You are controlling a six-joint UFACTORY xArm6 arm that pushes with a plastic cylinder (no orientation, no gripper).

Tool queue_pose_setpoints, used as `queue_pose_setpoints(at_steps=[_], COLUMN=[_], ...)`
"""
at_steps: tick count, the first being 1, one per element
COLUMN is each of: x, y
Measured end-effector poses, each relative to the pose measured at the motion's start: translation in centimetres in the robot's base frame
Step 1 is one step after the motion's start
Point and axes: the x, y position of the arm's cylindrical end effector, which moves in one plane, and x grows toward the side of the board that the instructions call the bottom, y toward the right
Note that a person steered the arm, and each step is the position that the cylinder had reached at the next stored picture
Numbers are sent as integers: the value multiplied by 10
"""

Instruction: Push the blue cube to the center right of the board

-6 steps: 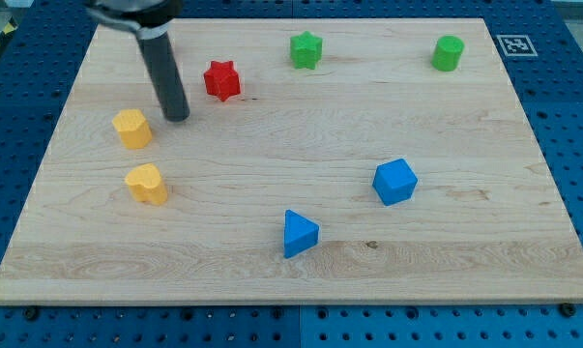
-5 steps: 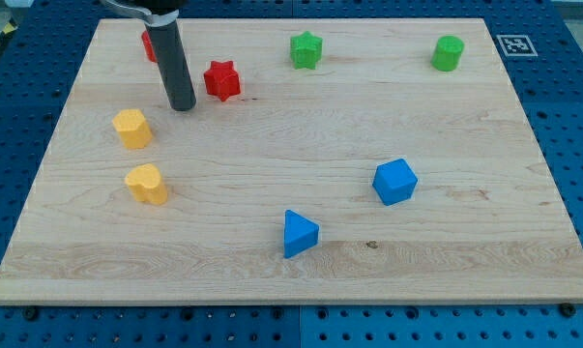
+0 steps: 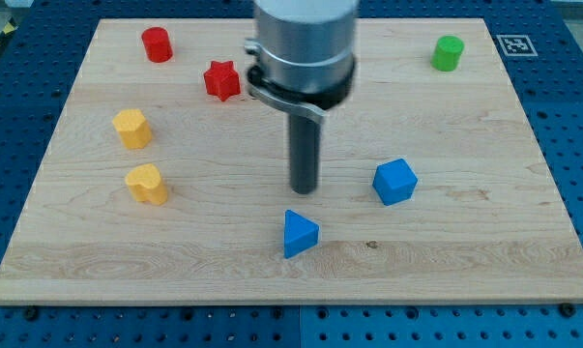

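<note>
The blue cube sits on the wooden board, right of the middle and a little below it. My tip rests on the board to the left of the cube, a clear gap apart from it. A blue triangular block lies just below my tip. The arm's grey body hides the green star block at the view's top.
A red cylinder and a red star lie at the top left. Two yellow blocks lie at the left. A green cylinder stands at the top right.
My tip has moved from the top left, beside the red star, down and to the right to the board's middle, left of the blue cube. The blocks have not moved.
</note>
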Motion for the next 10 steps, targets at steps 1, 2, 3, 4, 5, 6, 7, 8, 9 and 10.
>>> queue_pose_setpoints(at_steps=[1,2,3,4,5,6,7,8,9,10], x=[-2,-21,-27,-18,6,2,-34,-32,-1,7], y=[68,154,176,156,166,219,254,246,240,240])
